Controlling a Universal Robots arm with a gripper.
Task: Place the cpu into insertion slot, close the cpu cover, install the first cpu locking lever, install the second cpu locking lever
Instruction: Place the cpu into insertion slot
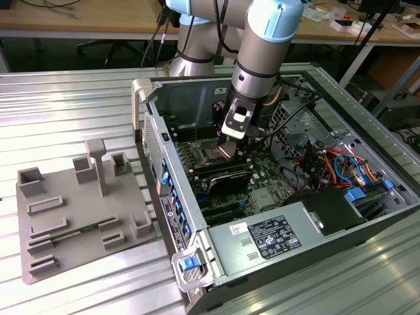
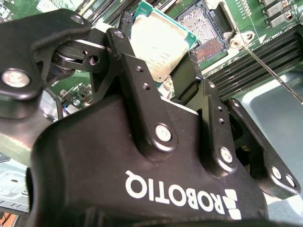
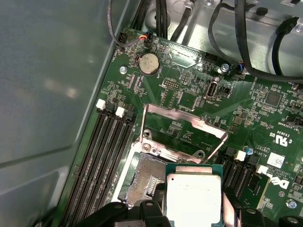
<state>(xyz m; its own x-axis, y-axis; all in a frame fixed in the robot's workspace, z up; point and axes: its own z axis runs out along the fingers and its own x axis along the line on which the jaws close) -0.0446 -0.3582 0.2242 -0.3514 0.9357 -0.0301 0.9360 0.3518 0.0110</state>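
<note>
My gripper [image 2: 154, 54] pinches the cpu [image 3: 194, 198] over the bare insertion slot [image 3: 142, 177]; cpu cover [image 3: 189, 121] stands raised.

Cpu [image 3: 194, 198] prob. over open insertion slot [image 3: 143, 177].

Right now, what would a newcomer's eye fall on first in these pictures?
First, the gripper inside the open computer case, shut on the silvery cpu. Close by the cpu, the insertion slot lies bare, its cpu cover swung up. On the exterior view's left sits a grey fixture tray.
</note>
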